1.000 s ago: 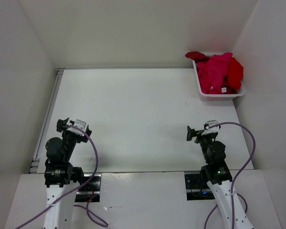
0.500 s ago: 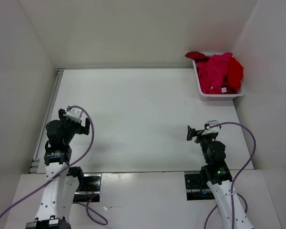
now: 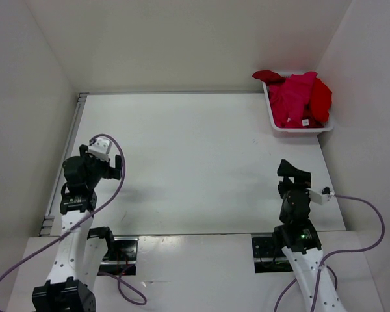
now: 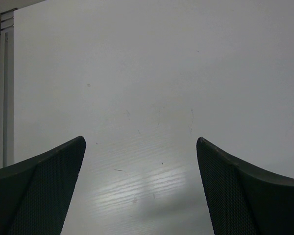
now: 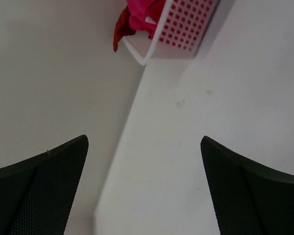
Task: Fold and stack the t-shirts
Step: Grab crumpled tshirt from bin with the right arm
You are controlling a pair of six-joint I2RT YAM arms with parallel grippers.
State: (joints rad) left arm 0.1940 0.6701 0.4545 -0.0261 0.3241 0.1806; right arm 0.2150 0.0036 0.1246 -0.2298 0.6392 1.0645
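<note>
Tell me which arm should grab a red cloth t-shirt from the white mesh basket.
Right. The right gripper is nearer the white mesh basket of red t-shirts, and its wrist camera faces it; the left gripper is far across the table.

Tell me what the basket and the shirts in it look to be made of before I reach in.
The basket looks like stiff white plastic with a smooth finish: its wall is a regular grid of square holes, with red showing through. The shirts look like soft matte cloth, possibly cotton, though the weave is too small to tell. They lie crumpled in folds, and one droops over the rim.
</note>
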